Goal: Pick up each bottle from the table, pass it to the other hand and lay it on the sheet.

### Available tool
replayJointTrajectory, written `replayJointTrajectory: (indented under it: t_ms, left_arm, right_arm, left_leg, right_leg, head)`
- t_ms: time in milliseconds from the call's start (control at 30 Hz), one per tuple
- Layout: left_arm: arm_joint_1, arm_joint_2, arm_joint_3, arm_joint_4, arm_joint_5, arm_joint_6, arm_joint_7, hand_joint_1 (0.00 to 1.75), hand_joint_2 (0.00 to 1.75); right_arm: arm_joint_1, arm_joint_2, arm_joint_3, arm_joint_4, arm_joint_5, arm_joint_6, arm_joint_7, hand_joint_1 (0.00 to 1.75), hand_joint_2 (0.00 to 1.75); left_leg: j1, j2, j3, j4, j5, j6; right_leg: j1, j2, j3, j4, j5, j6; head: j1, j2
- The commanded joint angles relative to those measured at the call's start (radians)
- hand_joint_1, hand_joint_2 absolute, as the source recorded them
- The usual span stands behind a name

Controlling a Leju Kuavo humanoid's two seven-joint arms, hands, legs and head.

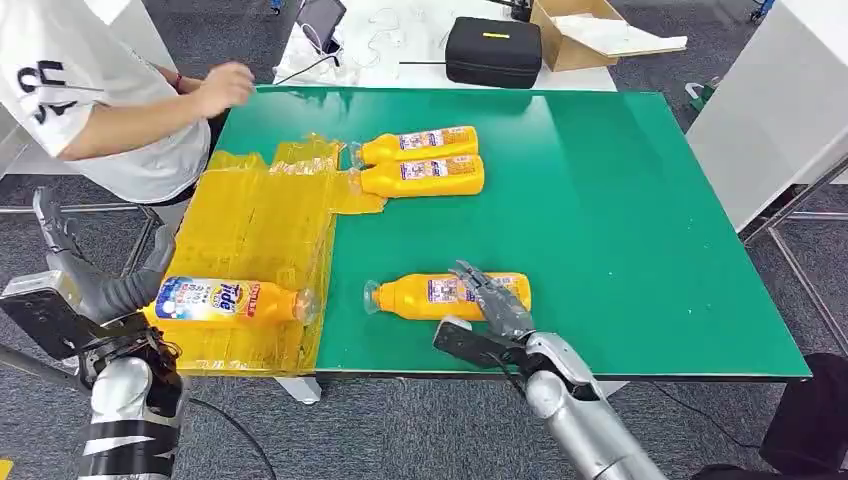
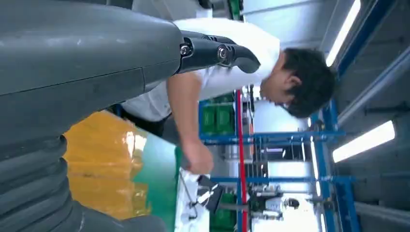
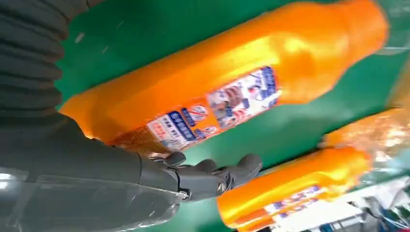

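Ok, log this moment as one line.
left hand: open, by Tide bottle on yellow sheet | right hand: open over near bottle | far pair: untouched

It looked like a robotics lab or workshop. A green work mat [image 1: 600,200] covered the table, a black equipment case [image 1: 493,50] and an open cardboard box [image 1: 580,35] sat behind it, and blue metal racking [image 2: 270,137] stood under long ceiling strip lights [image 2: 365,141].

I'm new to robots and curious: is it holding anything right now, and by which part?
Nothing yet. The right hand reaches over the wide end of the nearest bottle, fingers unclosed; the left hand is open.
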Motion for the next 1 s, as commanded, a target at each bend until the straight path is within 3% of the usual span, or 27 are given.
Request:
replayJointTrajectory:
  t_ms: [33, 400, 533, 1000]
  left_arm:
    - [-0.011, -0.027, 0.025, 0.091, -0.007, -0.026, 0.004, 0.0, 1.75]
    - [-0.02, -0.034, 0.023, 0.134, 0.0, -0.058, 0.004, 0.0, 1.75]
    - [-0.037, -0.042, 0.014, 0.171, -0.002, -0.074, 0.004, 0.0, 1.75]
    - [-0.079, -0.049, -0.013, 0.27, 0.0, -0.093, 0.004, 0.0, 1.75]
  right_arm:
    - [-0.115, -0.104, 0.039, 0.052, 0.013, 0.06, 0.026, 0.0, 1.75]
    - [-0.184, -0.092, 0.079, 0.095, 0.042, 0.062, 0.029, 0.0, 1.75]
    - [-0.285, -0.083, 0.129, 0.239, 0.011, 0.206, 0.034, 0.0, 1.75]
    - [-0.334, -0.038, 0.207, 0.469, -0.057, 0.282, 0.001, 0.0, 1.75]
  left_leg:
    - [-0.001, 0.003, 0.004, -0.001, -0.001, 0.001]
    - [0.0, 0.003, 0.004, 0.0, -0.001, 0.001]
    - [0.0, 0.004, 0.004, 0.0, -0.001, 0.001]
    - [0.001, 0.002, 0.004, -0.001, 0.0, 0.001]
  right_leg:
    - [0.0, 0.001, 0.003, 0.0, -0.001, -0.001]
    - [0.001, 0.002, 0.003, -0.001, -0.001, -0.001]
    - [0.001, 0.002, 0.003, -0.001, 0.0, -0.002]
    - [0.001, 0.001, 0.004, -0.001, 0.0, -0.001]
  head:
    - [0.0, 0.0]
    - [0.0, 0.0]
    - [0.0, 0.0]
    - [-0.001, 0.0]
